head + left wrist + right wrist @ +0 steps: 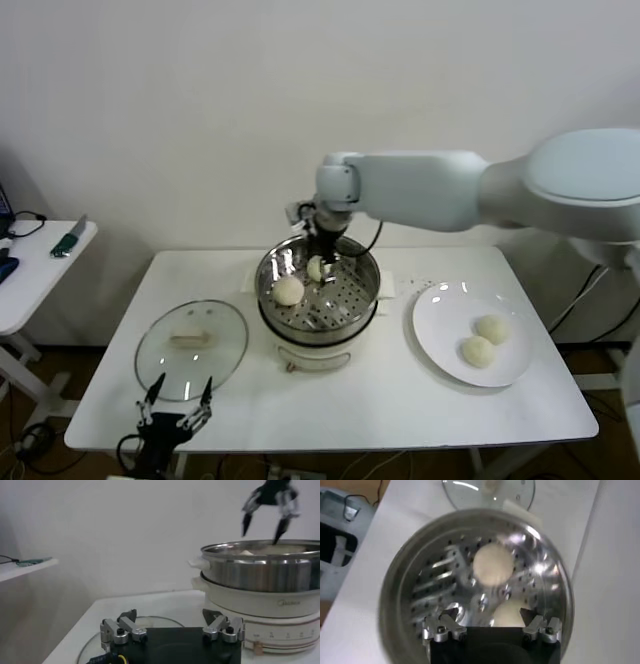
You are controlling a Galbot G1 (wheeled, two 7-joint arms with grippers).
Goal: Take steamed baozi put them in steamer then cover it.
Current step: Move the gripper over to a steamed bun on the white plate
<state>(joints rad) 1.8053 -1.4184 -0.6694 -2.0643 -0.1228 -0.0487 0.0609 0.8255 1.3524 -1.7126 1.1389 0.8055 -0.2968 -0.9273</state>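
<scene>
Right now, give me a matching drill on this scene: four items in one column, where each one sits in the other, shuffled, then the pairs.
Items
1. cover
2. right gripper
3. left gripper
4. two baozi still waiting

Places
A. over the steamer, above the basket
B. flat on the table, to the left of the steamer
C. on the white plate, to the right of the steamer
D. low at the table's near edge, by the cover

Pairs: 1-B, 2-A, 3-D, 4-C
</scene>
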